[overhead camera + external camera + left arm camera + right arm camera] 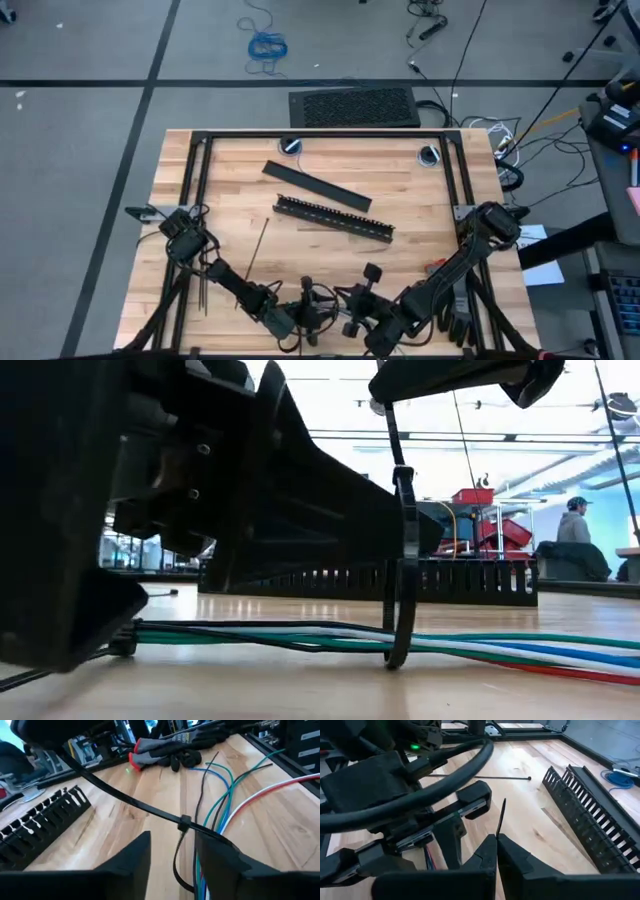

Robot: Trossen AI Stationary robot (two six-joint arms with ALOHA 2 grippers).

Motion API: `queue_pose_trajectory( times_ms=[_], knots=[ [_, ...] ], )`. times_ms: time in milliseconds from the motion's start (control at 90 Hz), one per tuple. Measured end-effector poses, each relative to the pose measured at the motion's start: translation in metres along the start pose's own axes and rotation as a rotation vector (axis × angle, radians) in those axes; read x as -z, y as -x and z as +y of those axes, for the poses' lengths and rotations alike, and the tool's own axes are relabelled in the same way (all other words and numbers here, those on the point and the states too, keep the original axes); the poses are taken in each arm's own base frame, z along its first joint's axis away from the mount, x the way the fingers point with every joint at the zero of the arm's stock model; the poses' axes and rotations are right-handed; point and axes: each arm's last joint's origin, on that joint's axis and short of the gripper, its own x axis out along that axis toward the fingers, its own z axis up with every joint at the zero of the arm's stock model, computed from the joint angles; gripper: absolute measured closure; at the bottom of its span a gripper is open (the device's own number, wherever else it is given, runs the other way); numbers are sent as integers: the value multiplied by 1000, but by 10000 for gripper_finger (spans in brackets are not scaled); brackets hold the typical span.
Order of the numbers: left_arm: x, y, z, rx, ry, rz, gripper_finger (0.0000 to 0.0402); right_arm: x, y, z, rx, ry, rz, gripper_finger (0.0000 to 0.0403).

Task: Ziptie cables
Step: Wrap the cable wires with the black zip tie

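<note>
Fingers (496, 851) of right gripper (496, 845) pinched together on ziptie (500, 817) tail, slotted bar (587, 815) beyond. Left wrist: left gripper (172, 847) fingers parted, straddling cables (220, 815); ziptie looped around bundle, head on top, slotted bar off to one side. Low: loop circles cables on table (300, 690), in front of slotted bar. High: both grippers meet at near edge, well clear of slotted bar; spare ziptie (258, 247) lies beside it.

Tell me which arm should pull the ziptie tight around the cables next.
Probably the right. Its gripper is already shut on the ziptie tail, which is looped round the cables. The left gripper sits open beside the ziptie head, better placed to steady the bundle.
</note>
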Motion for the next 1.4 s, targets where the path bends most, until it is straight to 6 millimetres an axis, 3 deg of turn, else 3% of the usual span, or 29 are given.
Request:
queue_pose_trajectory(
  times_ms=[344, 544, 700, 900, 1133, 1400],
  knots=[
    [8, 4, -3, -34, 90, 67, 223, 6, 0, -4, 56, 2, 1, 403],
    [-25, 26, 2, -267, 137, 3, 223, 23, -4, -5, 92, -21, 41, 403],
    [-41, 28, 9, -257, 342, -45, 223, 25, -6, -5, 111, -34, 21, 403],
    [-31, 20, 14, -211, 544, -1, 223, 22, -6, -4, 129, -3, -21, 403],
    [-22, 16, 19, -221, 581, 61, 223, 19, -9, -3, 130, 13, -33, 403],
    [-27, 11, 19, -160, 594, 77, 224, 17, -16, -7, 145, 8, -28, 403]
  ],
)
